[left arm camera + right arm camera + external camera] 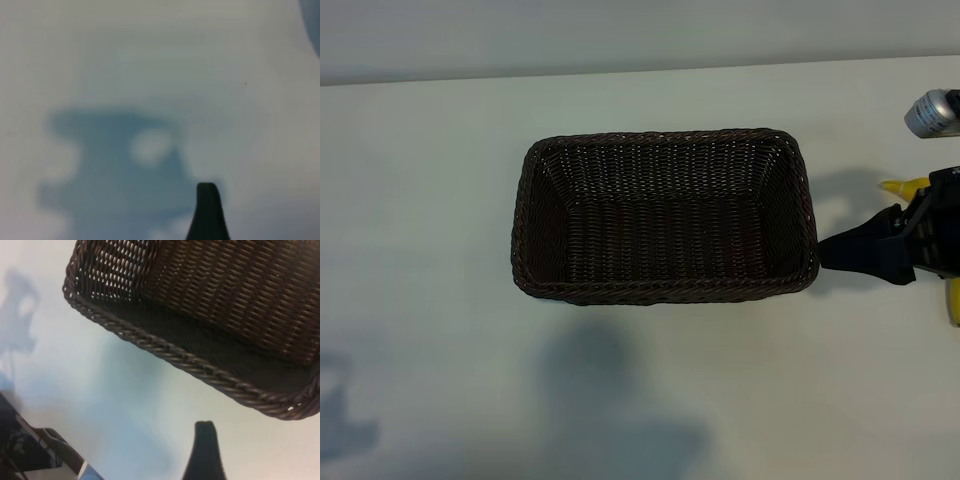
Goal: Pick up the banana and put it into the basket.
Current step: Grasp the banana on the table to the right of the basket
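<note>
The dark brown woven basket [665, 290] stands empty in the middle of the white table; its braided rim [200, 369] fills the right wrist view. The banana lies at the right edge, mostly hidden under the right arm. Only a yellow pointed end [903, 187] and a yellow bit [954, 300] show. My right gripper [828, 252] points at the basket's right wall, a little short of it, open with nothing in it; one dark finger [205, 450] shows. My left gripper [160, 210] hangs open over bare table, out of the exterior view, with one finger [207, 212] showing.
A silver cylindrical part of the right arm shows at the far right. Bare white tabletop [430, 200] surrounds the basket on the left and front. The table's edge with dark equipment [30, 450] beyond it shows in the right wrist view.
</note>
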Controlling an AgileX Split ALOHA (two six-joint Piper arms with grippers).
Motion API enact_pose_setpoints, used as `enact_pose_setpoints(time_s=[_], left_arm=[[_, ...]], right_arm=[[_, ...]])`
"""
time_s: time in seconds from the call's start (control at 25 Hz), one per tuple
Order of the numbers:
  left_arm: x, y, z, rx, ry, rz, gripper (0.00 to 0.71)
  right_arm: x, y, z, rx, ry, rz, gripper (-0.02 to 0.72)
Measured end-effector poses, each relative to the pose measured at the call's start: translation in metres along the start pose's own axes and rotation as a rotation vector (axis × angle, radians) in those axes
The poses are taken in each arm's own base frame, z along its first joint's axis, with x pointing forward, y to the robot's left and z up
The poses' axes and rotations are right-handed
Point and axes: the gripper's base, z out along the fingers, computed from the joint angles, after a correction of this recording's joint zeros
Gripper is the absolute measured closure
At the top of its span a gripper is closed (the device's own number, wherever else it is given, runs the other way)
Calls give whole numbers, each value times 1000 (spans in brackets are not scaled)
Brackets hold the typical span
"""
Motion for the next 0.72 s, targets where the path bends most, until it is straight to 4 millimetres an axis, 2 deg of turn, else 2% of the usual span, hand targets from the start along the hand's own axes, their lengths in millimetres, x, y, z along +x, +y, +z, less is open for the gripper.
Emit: enact_pose_setpoints(time_s=[0.4, 0.52, 0.72], left_arm=[[21, 0, -22, -5, -203, -7, 143], [21, 0, -21, -6, -204, -7, 143], [21, 0, -21, -6, -204, -7, 143]], right_arm=[[-2, -1, -1, 10, -10, 19, 140], [-13, -1, -4, 32, -44, 33, 140], [-44, -5, -14, 99, -45, 35, 140]])
